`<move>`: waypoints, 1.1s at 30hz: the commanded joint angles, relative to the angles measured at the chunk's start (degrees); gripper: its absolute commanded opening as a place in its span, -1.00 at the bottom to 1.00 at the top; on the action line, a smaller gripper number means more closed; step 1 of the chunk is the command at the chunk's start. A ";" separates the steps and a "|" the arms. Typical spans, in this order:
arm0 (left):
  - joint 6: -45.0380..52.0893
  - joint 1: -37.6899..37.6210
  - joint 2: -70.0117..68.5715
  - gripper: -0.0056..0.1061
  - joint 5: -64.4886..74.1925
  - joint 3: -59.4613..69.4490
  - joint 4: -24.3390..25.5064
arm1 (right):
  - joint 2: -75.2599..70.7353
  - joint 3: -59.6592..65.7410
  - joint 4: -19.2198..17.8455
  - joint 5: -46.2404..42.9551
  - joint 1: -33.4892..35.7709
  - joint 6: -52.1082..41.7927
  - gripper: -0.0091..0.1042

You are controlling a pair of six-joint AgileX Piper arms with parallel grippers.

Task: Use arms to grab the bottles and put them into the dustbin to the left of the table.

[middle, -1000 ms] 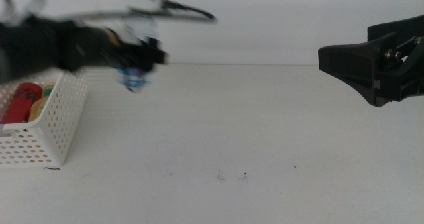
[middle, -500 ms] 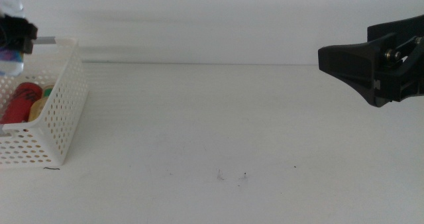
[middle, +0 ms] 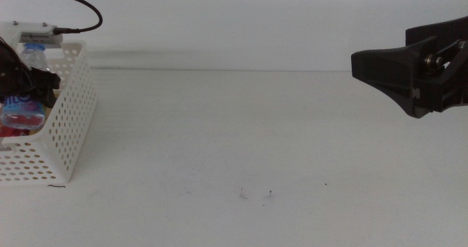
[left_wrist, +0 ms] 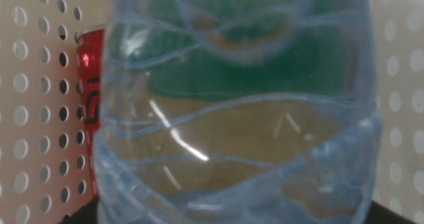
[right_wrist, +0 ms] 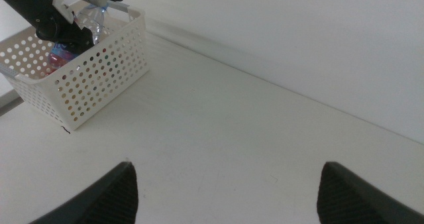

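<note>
The left gripper point(middle: 29, 82) is inside the dustbin point(middle: 69, 130), which stands at the counter's point(middle: 241, 137) left edge. Its fingers are closed on the clear water bottle point(left_wrist: 238, 111), held low in the bin above the red can point(left_wrist: 89, 95) and the yellow tea bottle, whose green label shows through the clear plastic. The right gripper point(right_wrist: 225, 191) hovers over the counter's right side, fingers spread wide and holding nothing.

Plain pale wall point(middle: 241, 24) behind tabletop, meeting it along straight horizontal edge. Few small dark specks point(middle: 256, 195) on white surface near front, close together.
</note>
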 commanded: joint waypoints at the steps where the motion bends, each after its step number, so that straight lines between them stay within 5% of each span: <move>1: 0.13 0.07 -0.19 0.13 0.45 -0.57 -0.23 | -0.26 -0.38 -0.13 -0.32 0.22 -0.01 0.60; 5: -0.23 0.07 -0.96 0.79 3.00 -0.57 0.40 | -0.26 -0.38 -0.13 -0.32 0.22 -0.01 0.60; 15: -2.18 -4.68 -13.62 0.78 10.92 1.01 -3.21 | -0.26 -0.38 -0.13 -0.32 0.22 -0.01 0.60; 26: -4.23 -29.75 -44.38 0.78 -15.82 23.19 -4.50 | -0.26 -0.38 -0.13 -0.32 0.22 -0.01 0.60; 33: -6.30 -32.07 -52.57 0.78 -17.61 26.87 -1.46 | -0.26 -0.38 -0.13 -0.32 0.22 -0.01 0.60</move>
